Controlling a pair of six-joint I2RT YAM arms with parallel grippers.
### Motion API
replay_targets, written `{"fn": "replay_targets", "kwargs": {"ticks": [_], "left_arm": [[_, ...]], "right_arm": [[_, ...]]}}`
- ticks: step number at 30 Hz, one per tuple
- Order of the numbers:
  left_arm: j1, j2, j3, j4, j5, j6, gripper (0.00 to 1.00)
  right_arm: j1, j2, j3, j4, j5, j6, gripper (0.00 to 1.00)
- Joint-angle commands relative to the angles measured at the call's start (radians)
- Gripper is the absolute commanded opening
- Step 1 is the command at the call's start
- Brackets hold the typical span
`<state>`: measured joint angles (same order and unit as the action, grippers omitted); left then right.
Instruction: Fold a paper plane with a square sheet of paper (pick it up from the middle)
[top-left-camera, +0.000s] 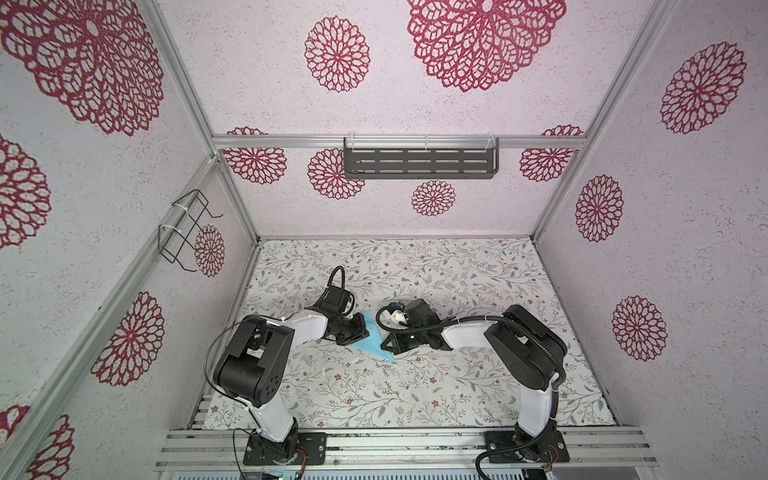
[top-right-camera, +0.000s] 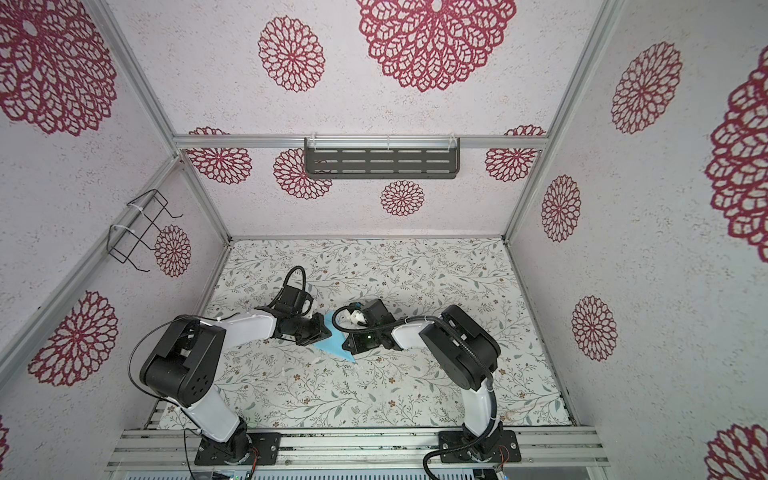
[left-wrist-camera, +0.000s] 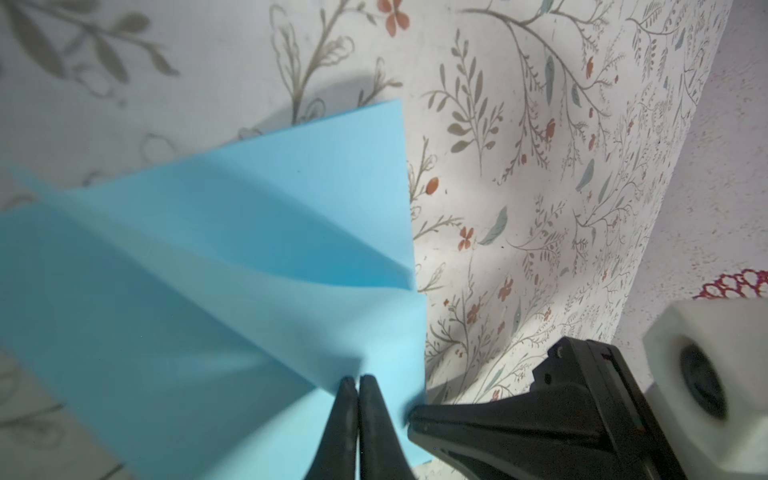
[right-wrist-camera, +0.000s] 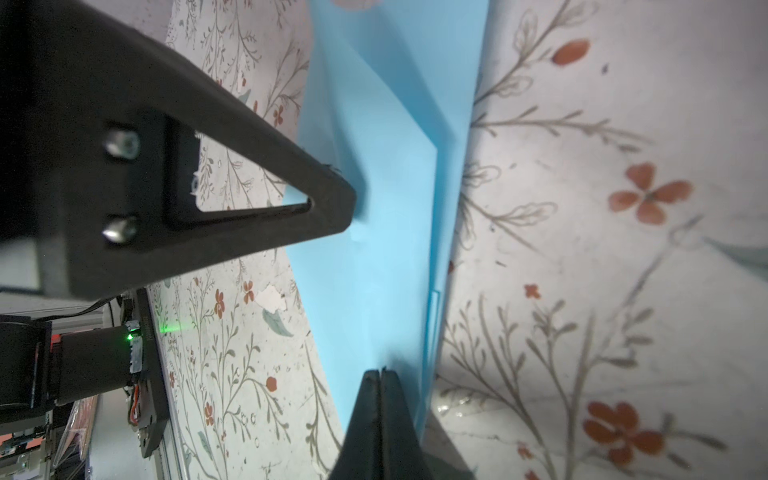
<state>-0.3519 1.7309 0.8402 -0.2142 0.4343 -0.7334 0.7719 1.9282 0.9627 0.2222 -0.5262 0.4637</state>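
Two pinches | left gripper (left-wrist-camera: 351, 380) clamps paper plane (left-wrist-camera: 208, 270) edge | right gripper (right-wrist-camera: 380, 372) likewise (plane between them)

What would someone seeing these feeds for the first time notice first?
The light-blue paper, partly folded to a point, stands out in the middle of the leafy cloth. The left gripper and the right gripper meet at it from either side, jaws shut, tips against the sheet. Big red flower prints fill the background.
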Motion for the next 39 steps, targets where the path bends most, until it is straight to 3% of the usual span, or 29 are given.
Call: {"fn": "replay_targets", "kwargs": {"ticks": [1,17,39], "left_arm": [[0.018,0.027,-0.010,0.037,-0.020,0.030,0.07],[0.116,0.092,-0.032,0.043,-0.043,0.070,0.08],[0.183,0.125,-0.011,-0.017,-0.182,0.143,0.00]], "right_arm": [[-0.005,0.020,-0.019,-0.110,0.040,0.007,0.00],[-0.008,0.028,-0.013,-0.166,0.051,-0.008,0.00],[-0.011,0.030,-0.025,-0.153,0.052,0.007,0.00]]}}
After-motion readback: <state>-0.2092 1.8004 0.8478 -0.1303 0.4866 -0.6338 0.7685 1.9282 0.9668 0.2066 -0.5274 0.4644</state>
